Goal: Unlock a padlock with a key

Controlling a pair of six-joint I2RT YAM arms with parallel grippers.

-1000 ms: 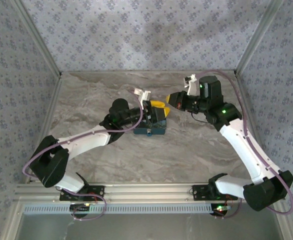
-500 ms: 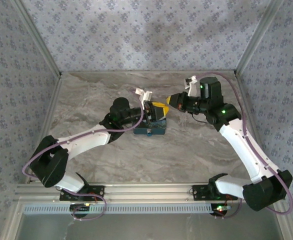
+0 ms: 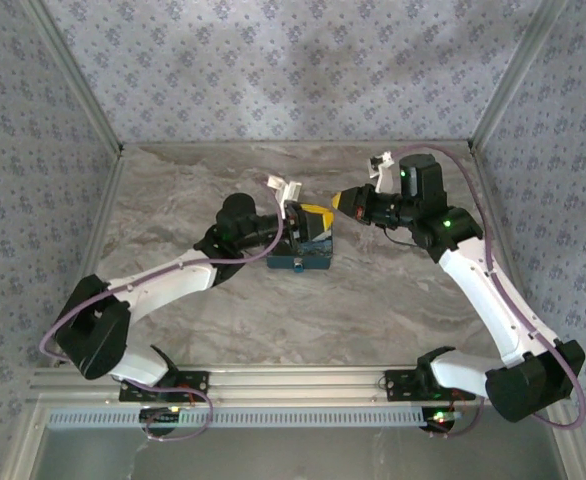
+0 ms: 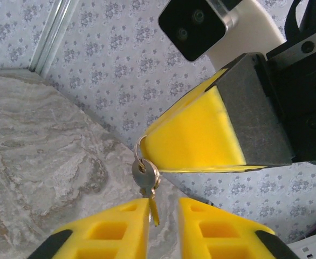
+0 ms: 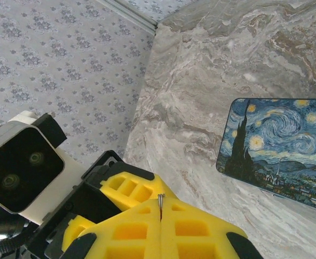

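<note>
Table [image 3: 173,200]: grey marble, under the blue painted case [image 3: 298,263].
Left gripper [image 4: 163,203]: at the case's far edge, fingers slightly apart, with the key [image 4: 145,175] blade hanging in the gap.
Right gripper [image 5: 161,200]: past the case's far right corner, pinched together on the key's ring.
Key: dangles between both grippers, beyond the case's far edge.

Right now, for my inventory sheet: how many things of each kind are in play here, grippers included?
Grippers: 2, the left gripper and the right gripper
Key: 1, the key
Box: 1, the Starry Night box
Padlock: 1, the padlock
Total: 5
</note>
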